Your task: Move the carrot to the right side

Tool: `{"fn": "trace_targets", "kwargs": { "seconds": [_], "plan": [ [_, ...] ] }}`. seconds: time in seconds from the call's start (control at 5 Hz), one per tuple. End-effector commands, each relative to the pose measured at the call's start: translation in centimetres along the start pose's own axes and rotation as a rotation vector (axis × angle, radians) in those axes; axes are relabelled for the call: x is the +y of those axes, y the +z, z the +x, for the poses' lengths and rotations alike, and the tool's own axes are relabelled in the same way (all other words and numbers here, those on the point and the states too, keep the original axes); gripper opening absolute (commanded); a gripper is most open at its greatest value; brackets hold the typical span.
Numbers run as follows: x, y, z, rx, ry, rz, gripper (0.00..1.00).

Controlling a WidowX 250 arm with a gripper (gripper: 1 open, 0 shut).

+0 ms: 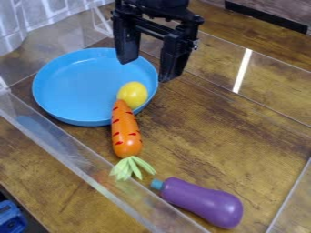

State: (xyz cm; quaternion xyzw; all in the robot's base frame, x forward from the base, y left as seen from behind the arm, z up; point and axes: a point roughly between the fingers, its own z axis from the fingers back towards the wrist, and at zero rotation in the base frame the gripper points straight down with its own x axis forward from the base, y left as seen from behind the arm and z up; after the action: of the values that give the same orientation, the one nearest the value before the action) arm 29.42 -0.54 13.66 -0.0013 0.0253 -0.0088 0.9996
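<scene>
The carrot (125, 133) is orange with dark notch marks and lies on the wooden table, its light green leafy top pointing toward the near edge and its tip touching the blue plate (73, 86). My gripper (151, 60) hangs above the plate's far right rim, behind the carrot, well apart from it. Its two black fingers (127, 44) stand wide apart with nothing between them, so it is open.
A yellow lemon (133, 94) sits on the plate's right rim, just behind the carrot. A purple eggplant (201, 201) lies at the front right. A clear plastic wall (73, 155) runs along the table's near left edge. Bare wood stretches to the right.
</scene>
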Motion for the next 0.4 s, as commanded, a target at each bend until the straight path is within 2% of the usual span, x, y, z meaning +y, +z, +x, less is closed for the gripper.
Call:
{"fn": "trace_targets", "kwargs": {
  "seconds": [0.0,0.2],
  "plan": [
    [0.1,-1.1,0.2,0.010,-0.016,0.001,1.00],
    [0.5,-2.2,0.1,0.010,0.005,0.003,1.00]
  ]
}}
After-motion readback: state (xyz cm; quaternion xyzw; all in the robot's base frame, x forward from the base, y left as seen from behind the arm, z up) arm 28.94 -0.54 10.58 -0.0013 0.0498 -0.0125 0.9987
